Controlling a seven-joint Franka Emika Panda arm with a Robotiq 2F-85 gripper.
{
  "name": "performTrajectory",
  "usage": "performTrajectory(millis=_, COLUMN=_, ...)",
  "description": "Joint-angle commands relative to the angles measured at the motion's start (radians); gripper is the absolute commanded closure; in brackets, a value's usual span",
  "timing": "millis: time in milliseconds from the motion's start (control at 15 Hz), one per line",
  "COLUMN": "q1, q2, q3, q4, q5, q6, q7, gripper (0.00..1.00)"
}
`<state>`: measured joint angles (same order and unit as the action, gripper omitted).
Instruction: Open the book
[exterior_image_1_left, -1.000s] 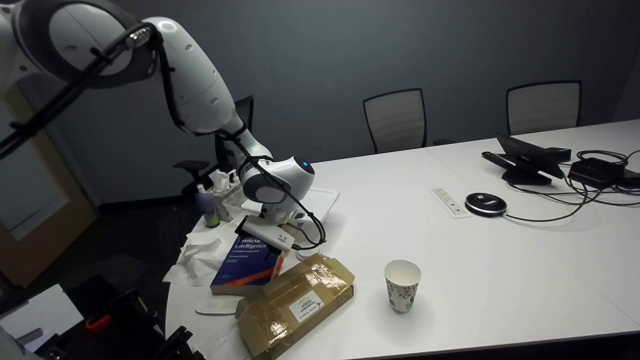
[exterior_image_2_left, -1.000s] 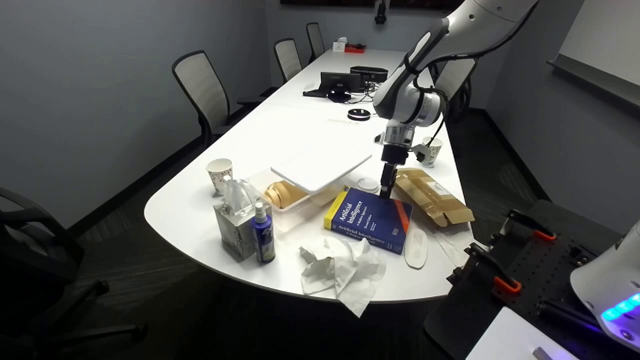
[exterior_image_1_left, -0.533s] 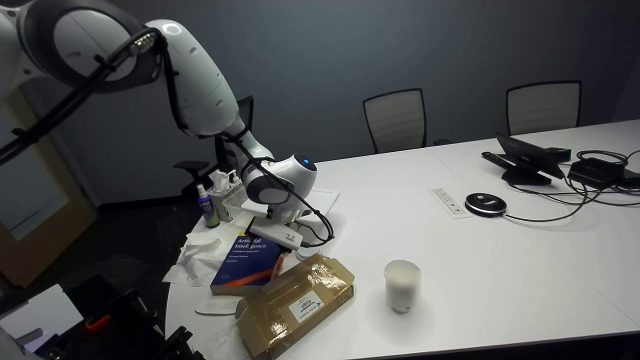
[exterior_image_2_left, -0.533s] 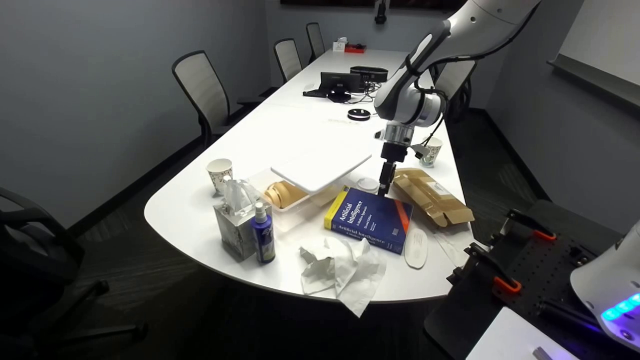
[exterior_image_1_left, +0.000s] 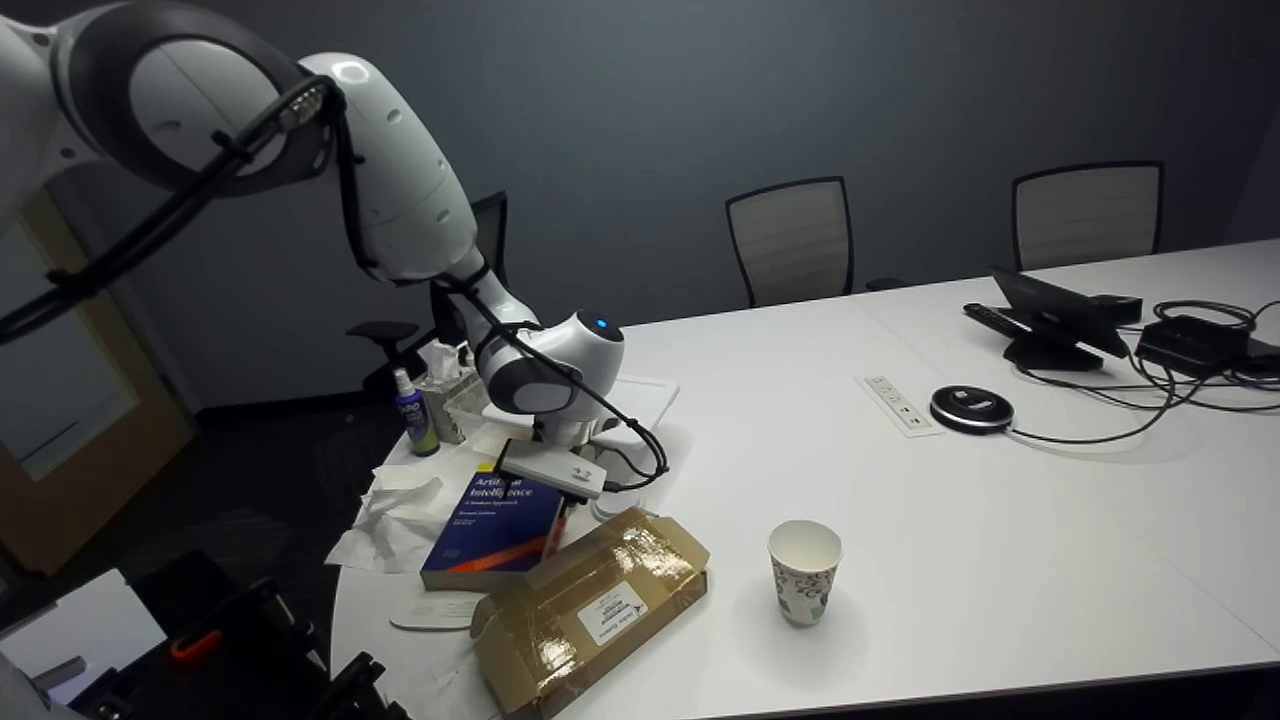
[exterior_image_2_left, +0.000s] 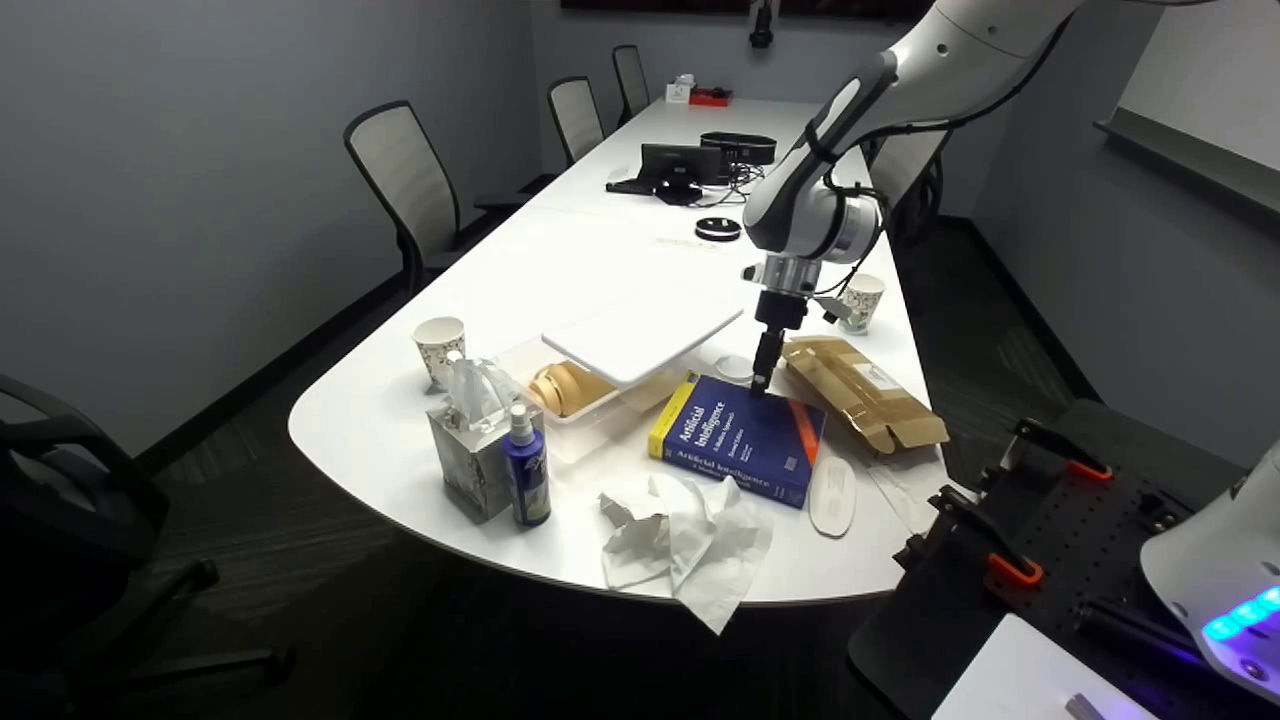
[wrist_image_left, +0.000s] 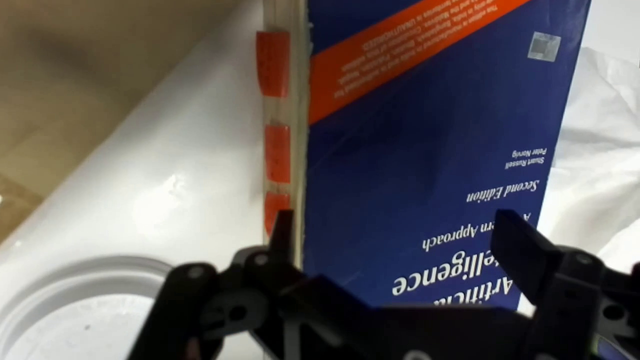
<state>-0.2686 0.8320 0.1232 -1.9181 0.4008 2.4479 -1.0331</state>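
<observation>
The book (exterior_image_2_left: 740, 432) lies closed and flat on the table, with a dark blue cover, an orange band and a yellow strip. It also shows in an exterior view (exterior_image_1_left: 500, 528), partly behind the wrist. In the wrist view the book (wrist_image_left: 425, 150) shows its cover upside down and its page edge with red tabs at the left. My gripper (wrist_image_left: 393, 215) is open: one finger is over the page-edge side, the other over the cover's title. In an exterior view the gripper (exterior_image_2_left: 763, 382) points down at the book's far edge. Whether it touches the book I cannot tell.
A tan box (exterior_image_2_left: 858, 392) lies beside the book. A round white lid (exterior_image_2_left: 734, 369), a clear bin (exterior_image_2_left: 580, 432) under a white board (exterior_image_2_left: 640, 335), crumpled white sheets (exterior_image_2_left: 690, 540) and a white oval piece (exterior_image_2_left: 832, 497) surround it. A paper cup (exterior_image_1_left: 805, 572) stands nearby.
My gripper has shifted slightly left along the book's far edge, seen in an exterior view, and the arm has moved with it. The book has not moved and stays closed.
</observation>
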Motion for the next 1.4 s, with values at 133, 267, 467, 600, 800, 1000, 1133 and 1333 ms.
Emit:
performTrajectory(millis=133, q1=-0.019, q2=0.011, q3=0.025, q4=-0.01, q5=-0.025, q6=0.009, q7=0.023, gripper=0.0)
performTrajectory(millis=267, q1=-0.023, q2=0.014, q3=0.03, q4=-0.011, q5=-0.022, q6=0.006, q7=0.021, gripper=0.0)
performTrajectory(millis=467, q1=-0.054, q2=0.017, q3=0.054, q4=-0.001, q5=-0.007, q6=-0.036, q7=0.005, gripper=0.0)
performTrajectory(millis=600, q1=-0.088, q2=0.023, q3=0.076, q4=0.02, q5=0.002, q6=-0.103, q7=-0.012, gripper=0.0)
performTrajectory(millis=800, q1=-0.13, q2=0.032, q3=0.095, q4=0.063, q5=0.018, q6=-0.276, q7=-0.033, gripper=0.0)
performTrajectory(millis=1000, q1=-0.138, q2=0.048, q3=0.082, q4=0.112, q5=0.034, q6=-0.44, q7=-0.028, gripper=0.0)
performTrajectory(millis=1133, q1=-0.14, q2=0.055, q3=0.074, q4=0.139, q5=0.051, q6=-0.514, q7=-0.031, gripper=0.0)
performTrajectory(millis=1333, q1=-0.131, q2=0.058, q3=0.065, q4=0.169, q5=0.072, q6=-0.573, q7=-0.026, gripper=0.0)
